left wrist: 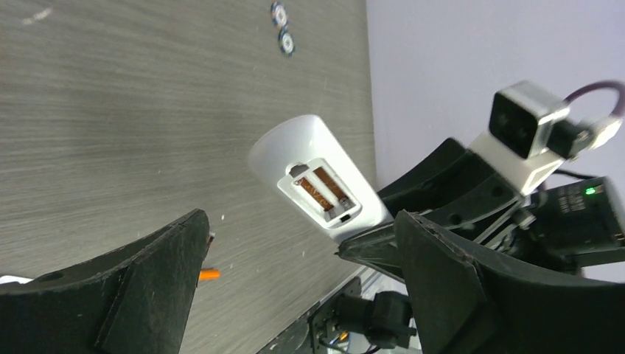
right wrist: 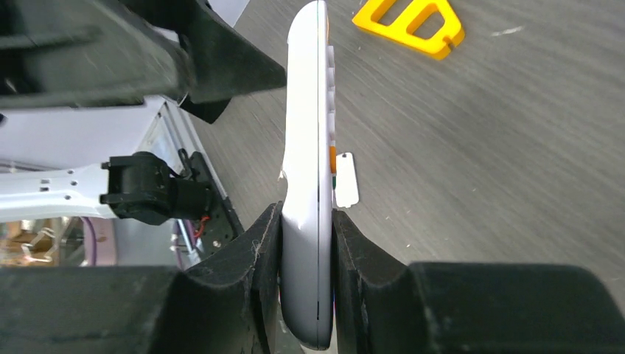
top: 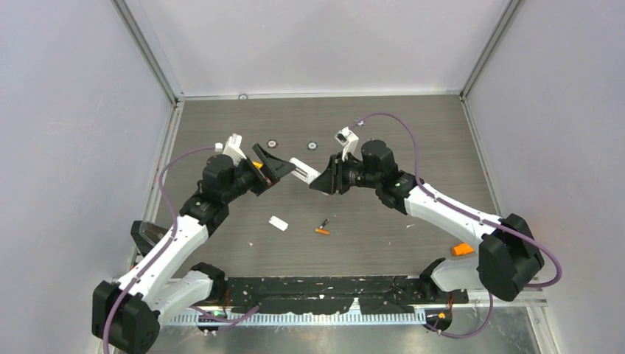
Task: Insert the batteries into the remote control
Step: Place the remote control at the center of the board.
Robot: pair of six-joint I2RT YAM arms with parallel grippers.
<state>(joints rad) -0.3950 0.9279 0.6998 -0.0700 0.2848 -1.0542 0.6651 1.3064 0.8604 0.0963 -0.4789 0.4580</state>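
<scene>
My right gripper (top: 318, 181) is shut on the remote control (top: 302, 168) and holds it above the table, free end toward my left gripper (top: 278, 169). In the left wrist view the remote (left wrist: 317, 184) shows its back with the battery compartment open and empty, its copper contacts bare. My left gripper (left wrist: 301, 221) is open and empty just short of it. In the right wrist view the remote (right wrist: 309, 147) stands edge-on between my fingers (right wrist: 258, 251). The orange battery (top: 322, 231) and the dark battery (top: 324, 222) lie together on the table in front of the grippers. The orange one shows in the left wrist view (left wrist: 208, 274).
A small white tab (top: 278, 223) lies left of the batteries and shows in the right wrist view (right wrist: 346, 181). A flat yellow triangle (right wrist: 413, 26) lies beyond the remote. Two small round discs (top: 273, 144) (top: 312, 145) lie further back. An orange piece (top: 463, 249) sits by the right arm's base.
</scene>
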